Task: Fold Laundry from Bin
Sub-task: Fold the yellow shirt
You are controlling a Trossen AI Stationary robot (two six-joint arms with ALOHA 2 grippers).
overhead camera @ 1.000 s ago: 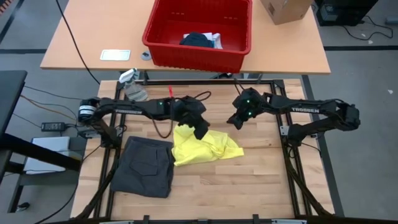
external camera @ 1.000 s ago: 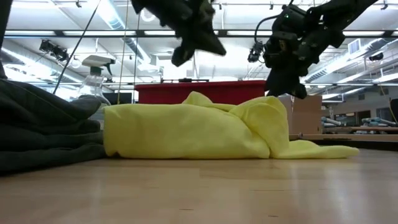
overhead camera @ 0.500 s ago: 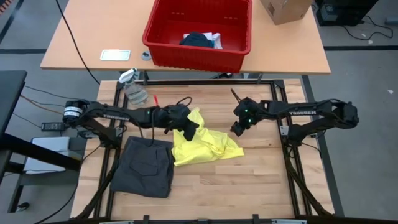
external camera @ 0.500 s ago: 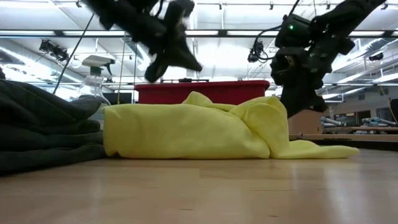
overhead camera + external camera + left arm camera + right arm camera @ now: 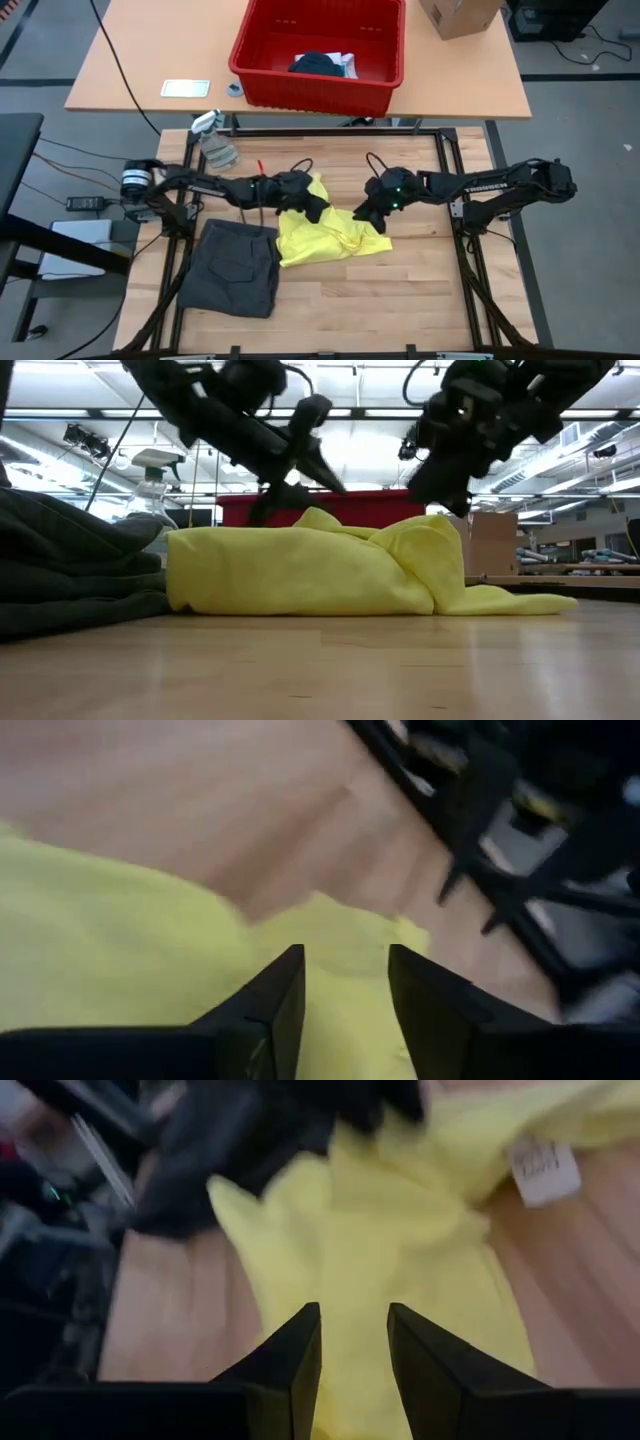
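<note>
One camera looks down at a slant from overhead, another sits level at tabletop height, two ride the wrists close in; all share the yellow garment [image 5: 328, 234].

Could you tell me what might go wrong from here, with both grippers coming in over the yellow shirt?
Judging by their closeness, the left gripper and right gripper could collide over the yellow shirt. The shirt is bunched in thick folds, so open fingers may pinch several layers. A pull could also drag it onto the grey garment beside it.
</note>
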